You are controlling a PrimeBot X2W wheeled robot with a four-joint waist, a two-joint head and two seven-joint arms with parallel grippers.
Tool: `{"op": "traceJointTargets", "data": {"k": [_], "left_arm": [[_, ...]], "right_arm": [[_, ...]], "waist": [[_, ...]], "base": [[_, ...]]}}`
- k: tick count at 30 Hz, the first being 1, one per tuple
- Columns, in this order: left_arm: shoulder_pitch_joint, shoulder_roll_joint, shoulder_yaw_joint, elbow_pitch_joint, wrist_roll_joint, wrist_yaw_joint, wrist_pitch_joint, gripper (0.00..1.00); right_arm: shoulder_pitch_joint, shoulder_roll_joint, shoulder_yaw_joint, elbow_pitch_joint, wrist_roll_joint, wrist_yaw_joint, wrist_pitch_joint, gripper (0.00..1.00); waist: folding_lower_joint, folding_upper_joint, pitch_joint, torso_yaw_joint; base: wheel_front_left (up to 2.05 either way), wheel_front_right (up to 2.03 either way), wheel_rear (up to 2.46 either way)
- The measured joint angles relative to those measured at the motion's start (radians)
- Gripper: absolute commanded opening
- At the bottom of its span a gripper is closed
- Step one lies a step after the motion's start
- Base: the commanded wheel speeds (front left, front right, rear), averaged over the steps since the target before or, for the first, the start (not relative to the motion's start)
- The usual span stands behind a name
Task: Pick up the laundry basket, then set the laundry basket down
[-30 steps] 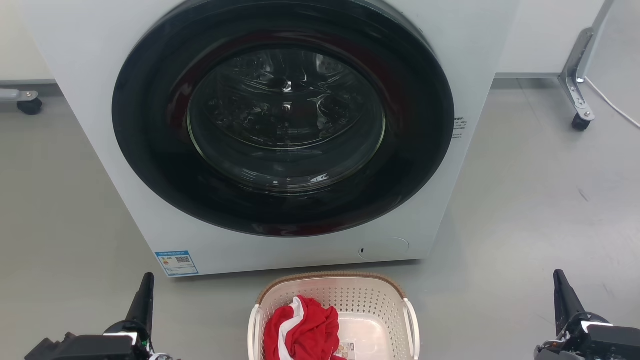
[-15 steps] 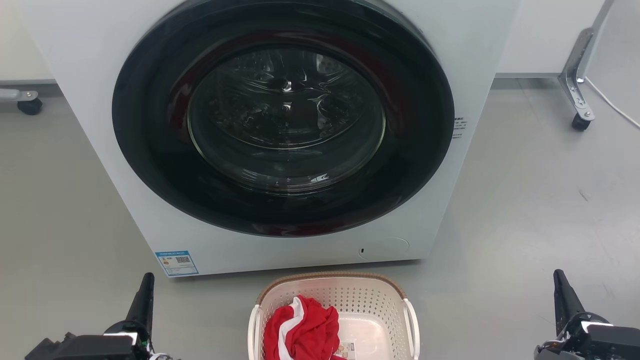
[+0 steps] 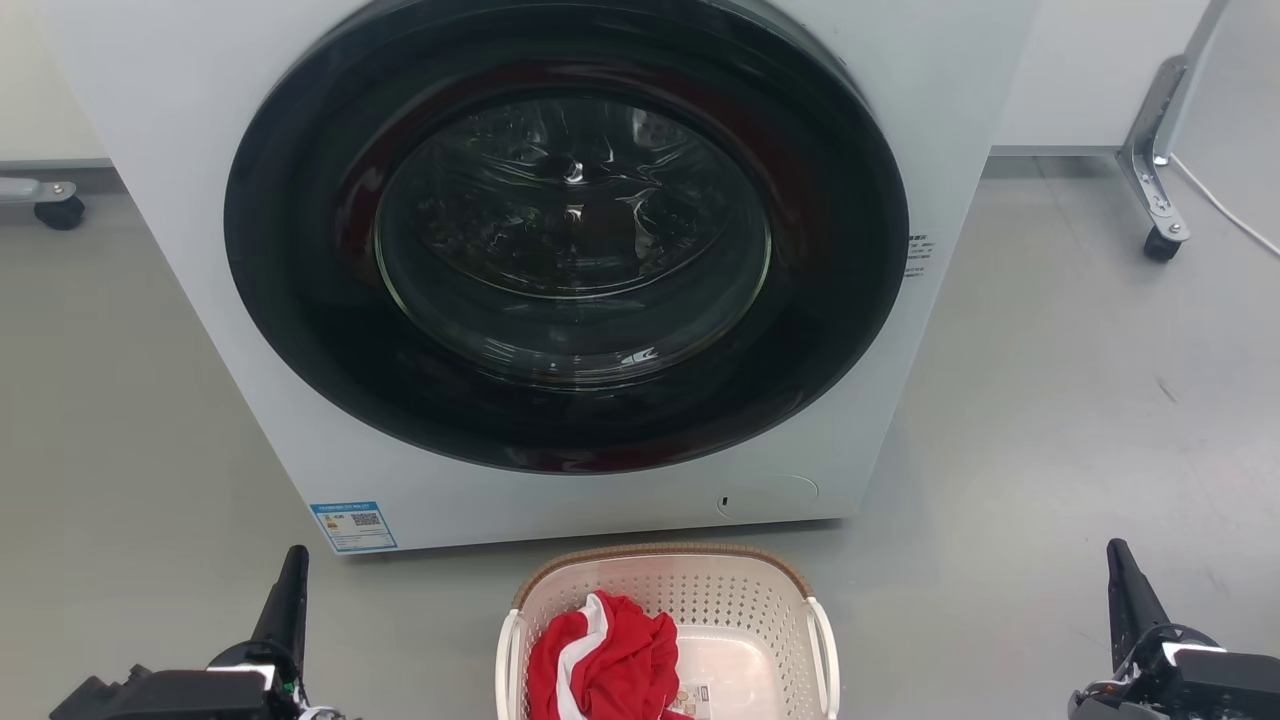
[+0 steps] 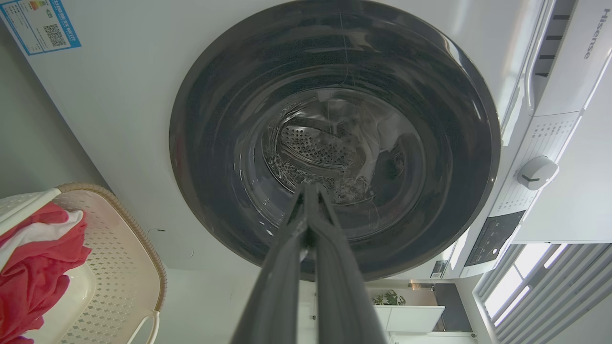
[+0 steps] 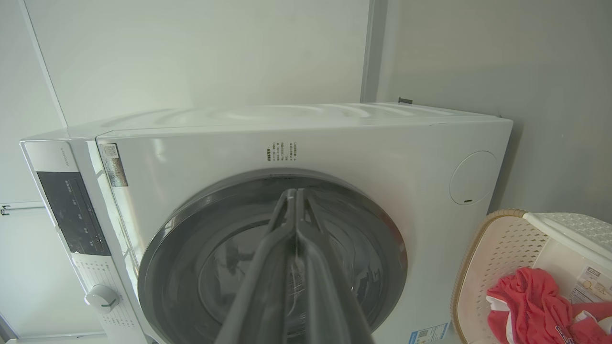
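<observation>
Laundry basket: cream perforated plastic, brown rim.

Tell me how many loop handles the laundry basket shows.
2, both on the laundry basket: the left handle on its left side, the right handle on its right side. None seems hidden.

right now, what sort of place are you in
Probably a laundry area: a front-loading washing machine stands on a grey floor, and a laundry basket holding a red and white garment sits in front of it.
</observation>
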Motion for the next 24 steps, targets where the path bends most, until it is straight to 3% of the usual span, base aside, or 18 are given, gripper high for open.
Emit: {"op": "traceJointTargets", "data": {"k": [24], "left_arm": [[0.0, 0.0, 0.0, 0.0, 0.0, 0.0, 0.0, 0.0]], "right_arm": [[0.0, 0.0, 0.0, 0.0, 0.0, 0.0, 0.0, 0.0]], "waist": [[0.0, 0.0, 0.0, 0.0]], "base": [[0.0, 0.0, 0.0]]}}
